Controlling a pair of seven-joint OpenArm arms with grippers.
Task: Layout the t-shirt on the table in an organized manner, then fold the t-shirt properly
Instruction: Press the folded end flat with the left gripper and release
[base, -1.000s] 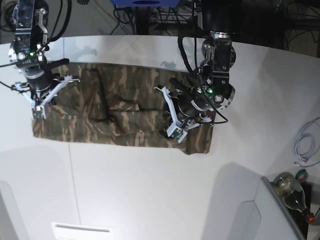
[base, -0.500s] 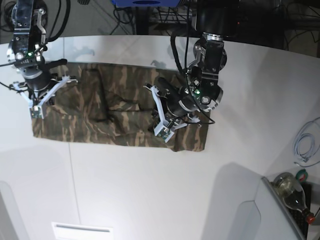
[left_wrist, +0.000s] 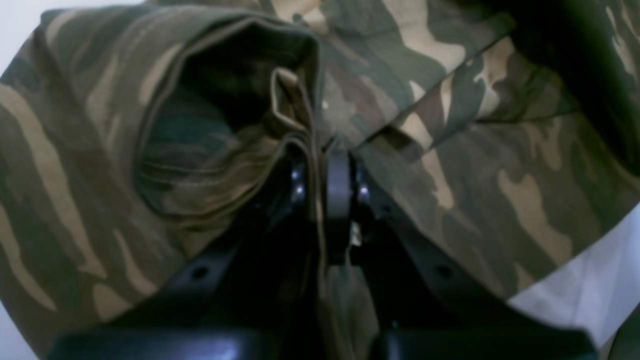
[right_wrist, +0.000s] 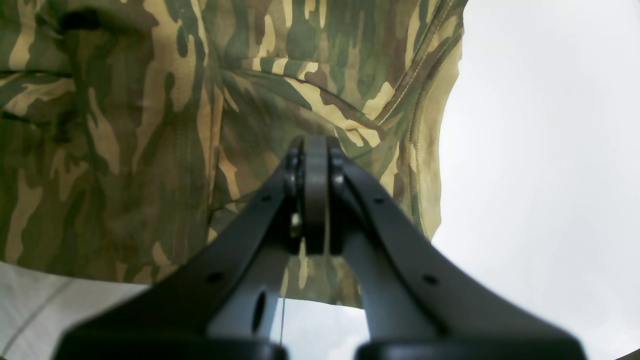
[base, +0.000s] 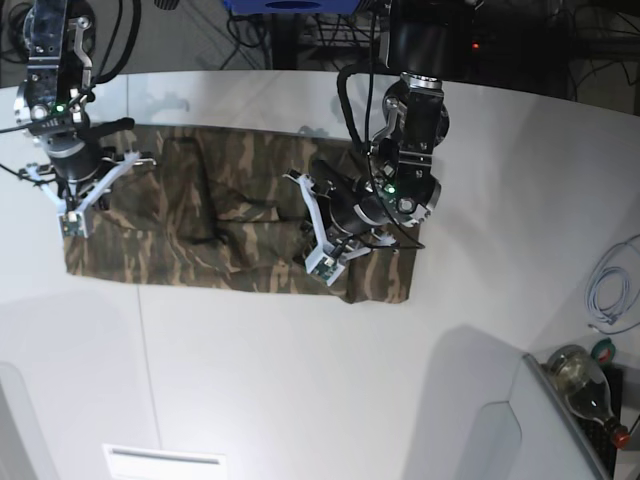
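The camouflage t-shirt (base: 230, 225) lies flat and wide across the back of the white table (base: 300, 380). My left gripper (base: 325, 262) hovers low over the shirt's right part. In the left wrist view the left gripper (left_wrist: 320, 170) is shut on a bunched fold of the t-shirt (left_wrist: 210, 150). At the shirt's left edge, my right gripper (base: 72, 218) is shut. In the right wrist view the right gripper (right_wrist: 315, 150) is above the t-shirt (right_wrist: 125, 125), holding none of it.
A coiled white cable (base: 610, 290) lies at the table's right edge. A glass bottle (base: 585, 385) lies at the bottom right beside a grey panel (base: 500, 430). A white label (base: 165, 460) sits at the front left. Dark cables and equipment stand behind the table's back edge.
My left gripper has moved left with the shirt's right end, drawing that edge inward. The right gripper has shifted only slightly.
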